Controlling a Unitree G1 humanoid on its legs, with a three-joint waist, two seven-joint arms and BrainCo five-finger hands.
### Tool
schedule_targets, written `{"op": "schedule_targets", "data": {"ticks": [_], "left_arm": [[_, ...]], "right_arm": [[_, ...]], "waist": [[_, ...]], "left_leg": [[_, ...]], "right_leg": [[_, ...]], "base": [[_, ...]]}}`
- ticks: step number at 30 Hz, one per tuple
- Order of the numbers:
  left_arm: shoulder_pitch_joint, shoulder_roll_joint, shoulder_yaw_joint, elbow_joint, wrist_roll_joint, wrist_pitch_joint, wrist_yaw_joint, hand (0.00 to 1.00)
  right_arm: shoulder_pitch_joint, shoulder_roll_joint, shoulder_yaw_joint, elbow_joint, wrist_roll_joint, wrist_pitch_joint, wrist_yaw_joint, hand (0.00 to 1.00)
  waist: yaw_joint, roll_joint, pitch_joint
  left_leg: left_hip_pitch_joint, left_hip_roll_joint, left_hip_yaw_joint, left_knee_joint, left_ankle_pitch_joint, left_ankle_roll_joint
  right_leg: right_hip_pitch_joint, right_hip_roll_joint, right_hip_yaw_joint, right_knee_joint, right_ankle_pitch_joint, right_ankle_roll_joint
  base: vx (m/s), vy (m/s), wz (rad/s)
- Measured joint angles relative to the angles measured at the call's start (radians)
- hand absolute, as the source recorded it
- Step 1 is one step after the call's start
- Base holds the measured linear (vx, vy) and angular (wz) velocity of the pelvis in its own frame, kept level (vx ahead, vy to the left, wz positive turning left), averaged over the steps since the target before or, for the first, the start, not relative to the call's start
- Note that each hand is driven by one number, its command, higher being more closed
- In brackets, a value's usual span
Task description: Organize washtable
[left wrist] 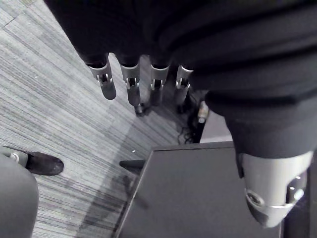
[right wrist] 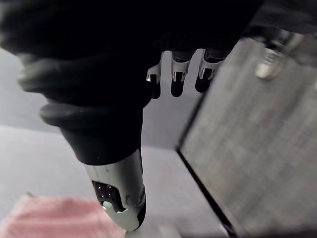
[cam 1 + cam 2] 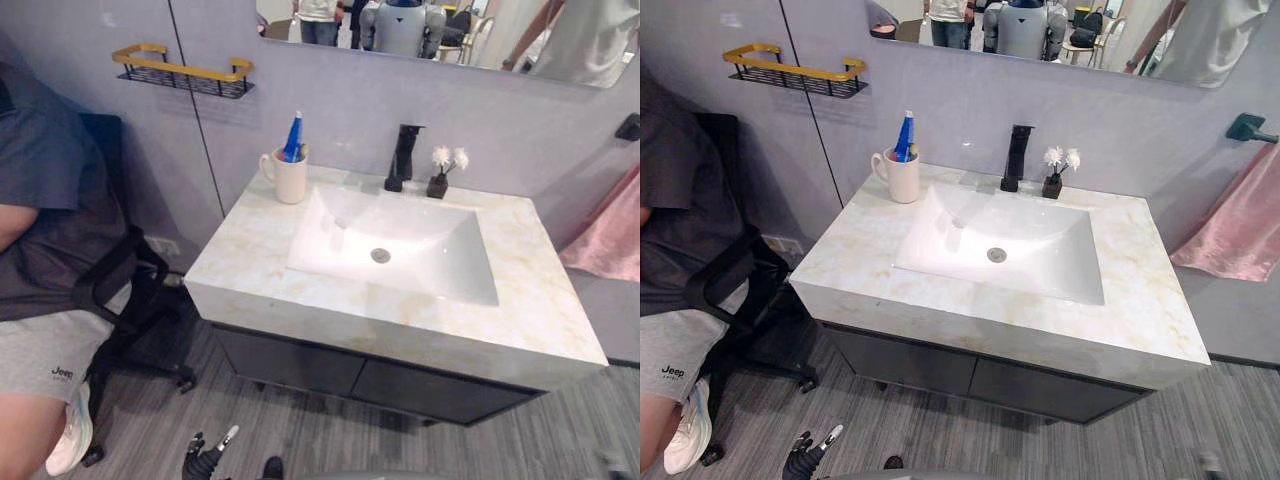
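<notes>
The washtable has a marble top [image 3: 250, 260] with a white sink basin [image 3: 420, 260] set in it. At its back left corner stands a white cup [image 3: 290, 178] holding a blue tube [image 3: 293, 138]. A black faucet [image 3: 403, 155] rises behind the basin, and a small dark vase of white flowers [image 3: 441, 175] stands beside it. My left hand [image 3: 207, 456] hangs low in front of the cabinet, near the floor, with its fingers [image 1: 131, 82] straight and holding nothing. My right hand [image 2: 121, 193] is swinging fast with spread fingers [image 2: 178, 77] and holds nothing.
A gold-rimmed wire shelf [image 3: 185, 72] is fixed to the wall at upper left. A pink towel [image 3: 612, 240] hangs at the right. A person sits on a black office chair [image 3: 130, 290] close to the left of the dark cabinet [image 3: 300, 365]. A mirror [image 3: 450, 30] is above.
</notes>
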Motion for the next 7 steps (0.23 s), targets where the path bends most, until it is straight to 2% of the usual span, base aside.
{"op": "schedule_targets", "data": {"ticks": [1, 2, 3, 7], "left_arm": [[-0.012, -0.004, -0.009, 0.001, 0.000, 0.000, -0.001, 0.00], [-0.020, -0.005, -0.030, 0.002, 0.001, 0.000, 0.000, 0.00], [-0.020, -0.004, -0.039, 0.003, 0.001, 0.000, 0.000, 0.00], [-0.022, 0.007, -0.068, 0.009, 0.001, 0.000, 0.001, 0.00]], "right_arm": [[-0.006, 0.001, 0.027, 0.030, 0.013, 0.002, 0.017, 0.00], [-0.017, 0.001, 0.070, 0.073, 0.023, 0.004, 0.054, 0.00], [-0.025, 0.000, 0.098, 0.098, 0.022, 0.005, 0.079, 0.00], [-0.032, -0.001, 0.124, 0.170, 0.020, 0.009, 0.140, 0.00]], "waist": [[0.006, 0.002, 0.000], [0.028, 0.003, 0.000], [0.031, 0.009, 0.004], [0.028, 0.002, 0.013]], "left_leg": [[0.001, -0.002, 0.007, 0.000, 0.000, 0.000], [0.003, -0.008, 0.011, 0.000, 0.000, 0.000], [0.003, -0.013, 0.011, 0.000, -0.002, 0.003], [0.023, -0.030, 0.008, 0.000, -0.007, 0.009]], "right_leg": [[0.001, -0.004, 0.000, 0.001, -0.001, 0.001], [0.002, -0.011, 0.001, 0.002, -0.002, 0.002], [0.004, -0.015, 0.000, 0.002, -0.003, 0.005], [0.033, -0.029, -0.005, -0.001, -0.001, 0.006]], "base": [[0.05, 0.035, 0.12], [0.07, 0.031, 0.02], [0.10, 0.025, 0.05], [0.11, 0.005, 0.06]]}}
